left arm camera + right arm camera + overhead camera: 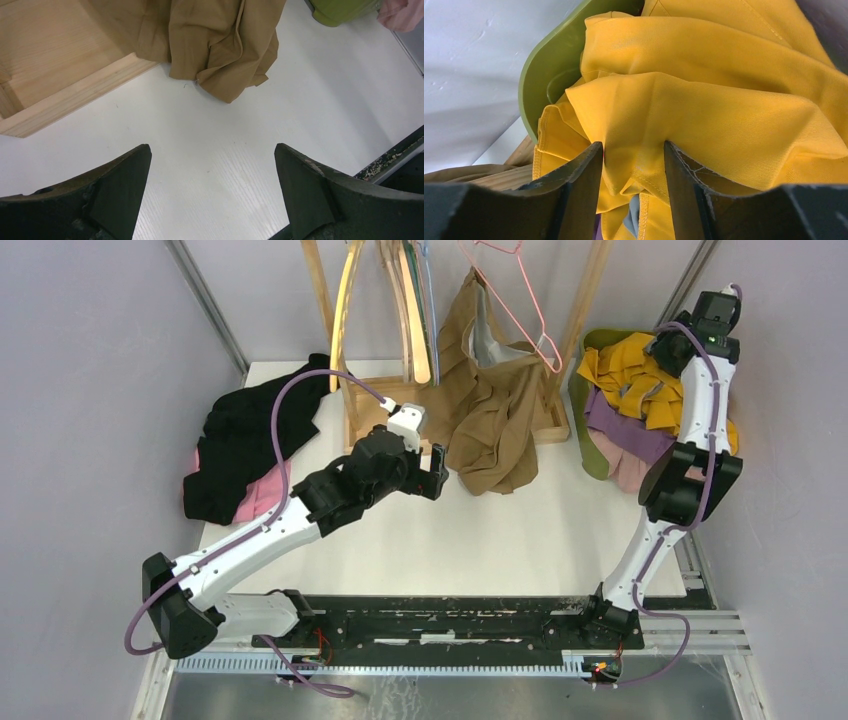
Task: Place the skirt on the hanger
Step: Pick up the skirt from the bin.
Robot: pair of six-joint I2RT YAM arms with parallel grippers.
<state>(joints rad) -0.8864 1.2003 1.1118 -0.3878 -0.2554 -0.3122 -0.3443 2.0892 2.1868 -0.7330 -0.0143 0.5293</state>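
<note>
Two states: the left gripper (211, 147) gapes wide above the white table (325, 90) near the brown skirt (220, 45), while the right gripper (632, 145) is closing over a fold of the yellow garment (724, 100).

brown skirt (220, 45): matt cloth | yellow garment (724, 100): twill cloth | rack base (50, 65): wood

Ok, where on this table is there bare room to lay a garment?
The widest bare patch of table, right of the left arm, runs from the brown skirt forward to the black rail. A narrow strip runs between skirt and green basket. Crowded: the black clothes at left, the wooden rack, and the basket heaped with yellow clothes.
</note>
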